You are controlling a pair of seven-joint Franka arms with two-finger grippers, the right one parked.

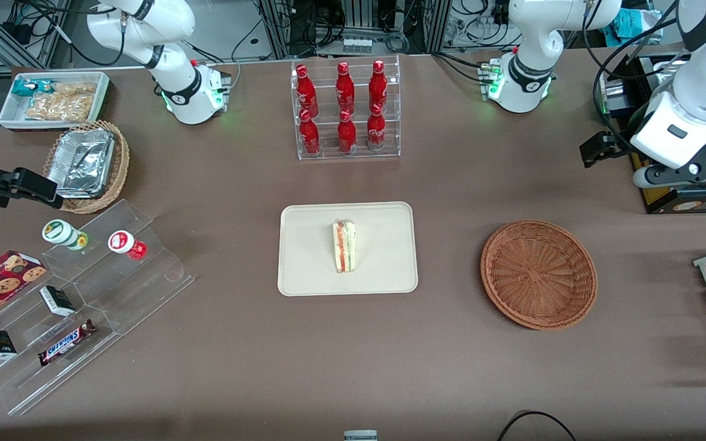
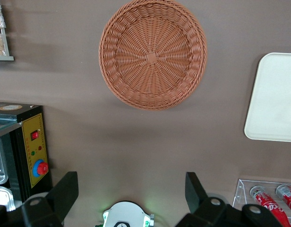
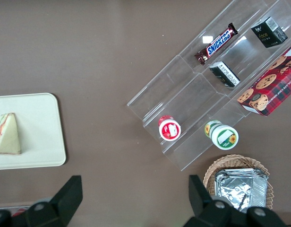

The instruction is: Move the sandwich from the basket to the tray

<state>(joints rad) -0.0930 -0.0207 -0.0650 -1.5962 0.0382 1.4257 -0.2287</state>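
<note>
The sandwich (image 1: 344, 246) lies on the tray (image 1: 304, 269), near its middle; the basket (image 1: 538, 274) sits empty on the surface; the gripper (image 2: 131, 189) hangs raised toward the working arm's end, jaws spread and holding nothing; the task looks complete

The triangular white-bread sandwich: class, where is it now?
The sandwich lies on the cream rectangular tray, beside the empty reddish-brown wicker basket; the open gripper is raised above the table.
</note>
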